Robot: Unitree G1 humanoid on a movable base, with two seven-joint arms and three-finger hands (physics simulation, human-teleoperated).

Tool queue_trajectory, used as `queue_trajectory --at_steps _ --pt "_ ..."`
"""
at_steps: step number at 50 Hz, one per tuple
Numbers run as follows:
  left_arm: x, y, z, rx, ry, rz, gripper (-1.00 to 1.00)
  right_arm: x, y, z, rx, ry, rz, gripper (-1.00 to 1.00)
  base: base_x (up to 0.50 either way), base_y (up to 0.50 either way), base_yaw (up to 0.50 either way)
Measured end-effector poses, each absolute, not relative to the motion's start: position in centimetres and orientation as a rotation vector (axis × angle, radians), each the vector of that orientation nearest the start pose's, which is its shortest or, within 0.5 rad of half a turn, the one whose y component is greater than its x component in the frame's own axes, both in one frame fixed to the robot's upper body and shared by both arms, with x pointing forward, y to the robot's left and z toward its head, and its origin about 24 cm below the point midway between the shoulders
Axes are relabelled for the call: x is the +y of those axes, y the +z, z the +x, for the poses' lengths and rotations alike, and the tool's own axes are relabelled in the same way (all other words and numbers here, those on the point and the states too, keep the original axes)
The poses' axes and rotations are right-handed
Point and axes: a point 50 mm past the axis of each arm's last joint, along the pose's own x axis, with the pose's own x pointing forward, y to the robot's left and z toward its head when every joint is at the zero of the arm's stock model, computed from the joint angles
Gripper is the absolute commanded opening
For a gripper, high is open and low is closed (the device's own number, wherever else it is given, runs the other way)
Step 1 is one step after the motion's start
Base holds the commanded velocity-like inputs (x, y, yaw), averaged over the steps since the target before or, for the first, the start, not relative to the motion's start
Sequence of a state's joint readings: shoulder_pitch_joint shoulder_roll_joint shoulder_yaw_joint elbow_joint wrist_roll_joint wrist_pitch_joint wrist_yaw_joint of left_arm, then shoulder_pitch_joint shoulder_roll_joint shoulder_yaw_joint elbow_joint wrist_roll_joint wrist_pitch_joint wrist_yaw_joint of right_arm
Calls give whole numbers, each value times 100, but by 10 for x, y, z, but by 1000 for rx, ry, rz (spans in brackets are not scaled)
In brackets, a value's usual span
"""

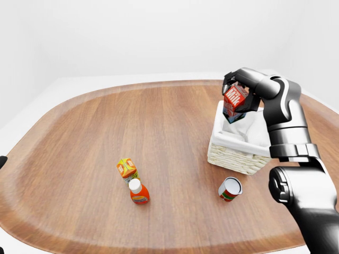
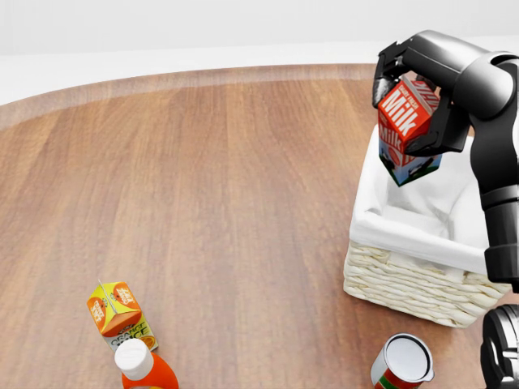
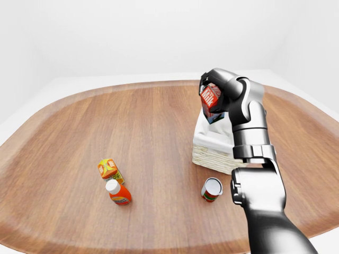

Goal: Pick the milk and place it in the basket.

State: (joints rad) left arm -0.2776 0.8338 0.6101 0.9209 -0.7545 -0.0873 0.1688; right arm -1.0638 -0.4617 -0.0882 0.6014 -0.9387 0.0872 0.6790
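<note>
The milk [image 2: 403, 121] is a red and white carton with "Milk" on it. My right hand [image 2: 413, 97] is shut on it and holds it tilted just above the left end of the basket [image 2: 405, 284]. The basket is a pale wicker box with a white cloth lining, at the right of the head view. The carton's lower corner hangs over the lining; I cannot tell if it touches. My left hand shows only as a dark tip [image 1: 2, 161] at the left edge of the left-eye view.
A small orange juice carton [image 2: 115, 312] and an orange bottle with a white cap [image 2: 142, 369] lie at the lower left of the wooden table [image 2: 203, 203]. A can with a white lid [image 2: 403, 362] lies just below the basket.
</note>
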Motion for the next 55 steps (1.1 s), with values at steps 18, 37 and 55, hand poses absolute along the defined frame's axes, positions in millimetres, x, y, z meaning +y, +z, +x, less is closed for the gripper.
queue_trajectory --at_steps 18,37,55 --pt "476 99 190 -69 1097 -305 100 -230 249 399 131 106 -1224 -100 0 0 0" --pt "476 99 190 -69 1098 -306 100 -245 248 403 141 -3 -1230 -100 0 0 0" --pt "476 99 190 -69 1099 -306 100 -255 235 409 169 -88 -1202 -100 0 0 0"
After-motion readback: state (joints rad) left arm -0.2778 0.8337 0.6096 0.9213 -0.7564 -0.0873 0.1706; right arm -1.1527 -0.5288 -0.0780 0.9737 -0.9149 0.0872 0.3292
